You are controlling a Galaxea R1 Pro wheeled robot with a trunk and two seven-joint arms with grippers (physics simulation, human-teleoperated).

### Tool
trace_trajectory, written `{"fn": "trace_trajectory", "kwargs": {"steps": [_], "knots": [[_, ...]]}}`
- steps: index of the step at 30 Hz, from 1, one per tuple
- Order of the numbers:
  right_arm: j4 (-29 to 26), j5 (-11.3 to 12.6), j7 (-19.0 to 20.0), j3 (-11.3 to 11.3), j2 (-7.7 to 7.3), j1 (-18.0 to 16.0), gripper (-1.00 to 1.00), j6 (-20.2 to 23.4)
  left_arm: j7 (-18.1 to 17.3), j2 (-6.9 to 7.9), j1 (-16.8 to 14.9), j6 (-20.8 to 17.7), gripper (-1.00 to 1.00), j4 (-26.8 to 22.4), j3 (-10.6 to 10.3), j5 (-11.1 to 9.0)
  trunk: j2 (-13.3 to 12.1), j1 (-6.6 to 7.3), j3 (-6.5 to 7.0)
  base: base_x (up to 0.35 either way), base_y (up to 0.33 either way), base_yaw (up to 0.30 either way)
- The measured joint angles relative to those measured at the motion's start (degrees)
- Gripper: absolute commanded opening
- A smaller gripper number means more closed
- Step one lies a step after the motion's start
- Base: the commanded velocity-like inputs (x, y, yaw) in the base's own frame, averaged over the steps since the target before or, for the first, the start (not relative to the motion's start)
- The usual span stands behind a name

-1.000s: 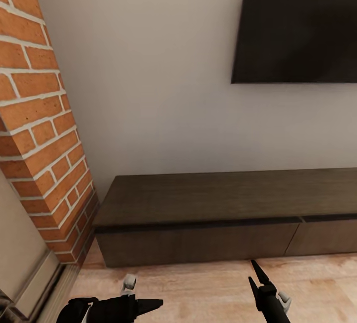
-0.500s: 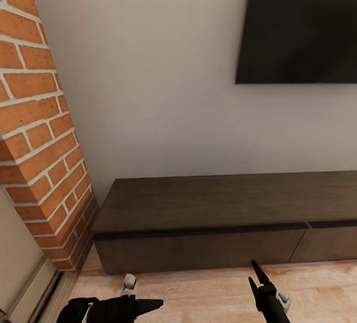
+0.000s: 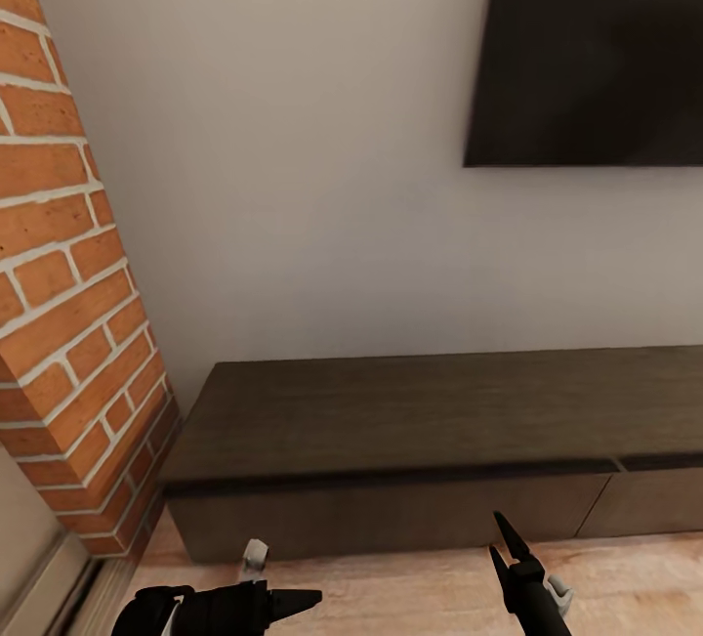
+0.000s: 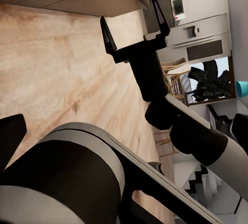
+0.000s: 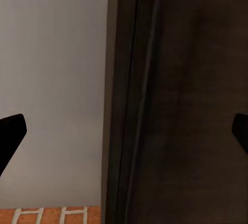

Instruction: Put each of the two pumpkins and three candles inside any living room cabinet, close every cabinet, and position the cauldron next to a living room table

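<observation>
Since the earlier frame, camera has shifted: cabinet (image 3: 410, 441) sits lower, fronts shut.

Head view: cabinet dead ahead, long axis crosswise; right claw (image 3: 500, 540) nearer, pointing at it.

Left wrist view: right claw (image 4: 135, 25) released.

Left claw (image 3: 310, 599): empty.

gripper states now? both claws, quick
Left claw: empty, nothing seen in it.
Right claw: open, empty, near the cabinet.
</observation>
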State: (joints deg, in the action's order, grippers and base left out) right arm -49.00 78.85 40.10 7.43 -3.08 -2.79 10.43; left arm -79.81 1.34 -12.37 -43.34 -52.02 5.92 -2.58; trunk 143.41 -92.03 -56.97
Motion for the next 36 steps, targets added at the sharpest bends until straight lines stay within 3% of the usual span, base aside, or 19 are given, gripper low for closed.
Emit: {"fn": "trace_trajectory", "kwargs": {"steps": [36], "knots": [[0.0, -0.1, 0.0, 0.0, 0.00, 0.0, 1.00, -0.1, 0.2, -0.03, 0.0, 0.0, 1.00, 0.1, 0.0, 0.0, 0.0, 0.00, 0.00, 0.083, 0.000, 0.000]]}}
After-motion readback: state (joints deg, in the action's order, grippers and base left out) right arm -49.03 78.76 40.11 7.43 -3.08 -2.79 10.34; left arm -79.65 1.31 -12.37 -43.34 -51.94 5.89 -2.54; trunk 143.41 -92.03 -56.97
